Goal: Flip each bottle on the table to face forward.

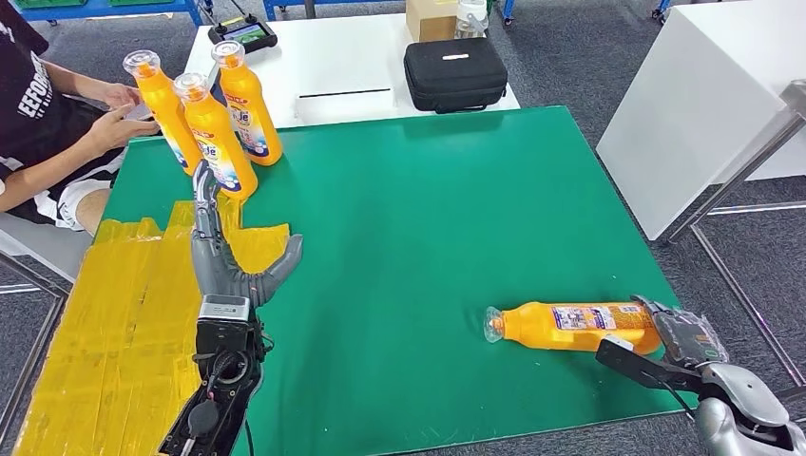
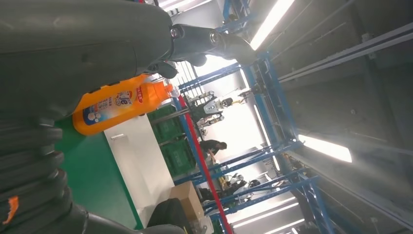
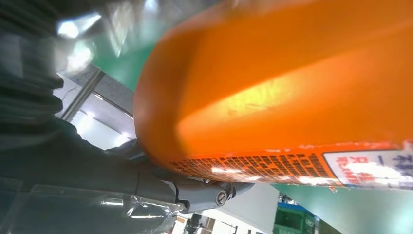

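Three orange bottles stand upright at the far left of the green table (image 1: 428, 209): one at the back left (image 1: 162, 104), one at the back right (image 1: 249, 109), one in front (image 1: 220, 142). My left hand (image 1: 223, 256) is open and raised, fingers stretched up just short of the front bottle, which lies beyond the fingers in the left wrist view (image 2: 117, 105). A fourth orange bottle (image 1: 570, 326) lies on its side at the front right, cap pointing left. My right hand (image 1: 684, 337) grips its base, fingers over it and thumb under; its orange body (image 3: 292, 83) is close against the palm.
A yellow taped sheet (image 1: 124, 313) covers the table's front left. A seated person (image 1: 57, 142) is at the far left beside the bottles. Behind the green table stands a white table (image 1: 333, 57) with a black case (image 1: 454, 74) and a controller (image 1: 242, 35).
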